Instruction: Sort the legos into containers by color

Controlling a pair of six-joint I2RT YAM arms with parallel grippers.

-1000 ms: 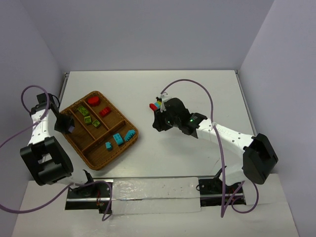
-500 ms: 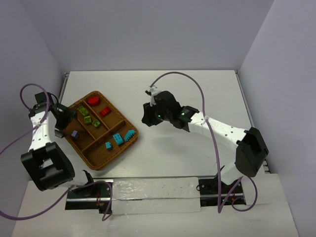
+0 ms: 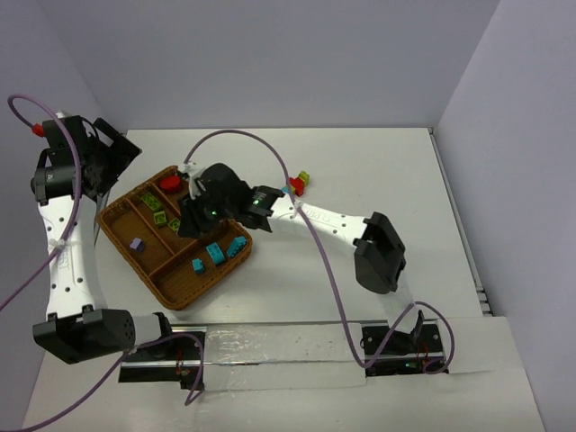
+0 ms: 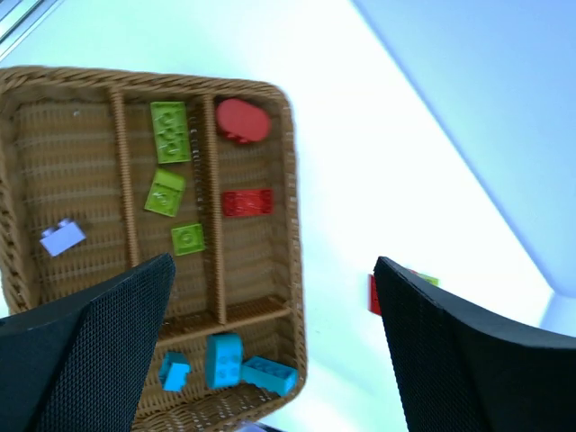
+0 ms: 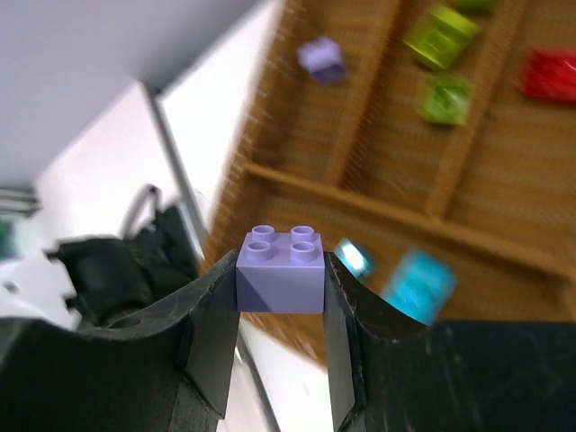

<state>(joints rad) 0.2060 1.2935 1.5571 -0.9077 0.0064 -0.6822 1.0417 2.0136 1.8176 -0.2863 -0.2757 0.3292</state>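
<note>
The wicker tray (image 3: 115,236) sits at the table's left, and its containers hold sorted legos. Red ones (image 4: 247,202) lie in one compartment, green ones (image 4: 165,192) in the one beside it, teal ones (image 4: 223,358) along one end, and a purple brick (image 4: 63,237) lies alone. My right gripper (image 5: 281,281) is shut on a second purple brick (image 5: 281,270) and hovers over the tray (image 5: 378,211). My left gripper (image 4: 273,265) stands wide open, high above the tray, with nothing in it. A small red, green and teal stack (image 3: 297,183) lies on the table.
My right arm (image 3: 315,216) stretches from the table's right across its middle to the tray. The left arm (image 3: 63,225) rises tall at the tray's left edge. Walls close the table at the back and both sides.
My left gripper opened, left a purple brick in the tray and rose away. The right arm swung left from the table's middle to over the tray, purple brick in its grip.
</note>
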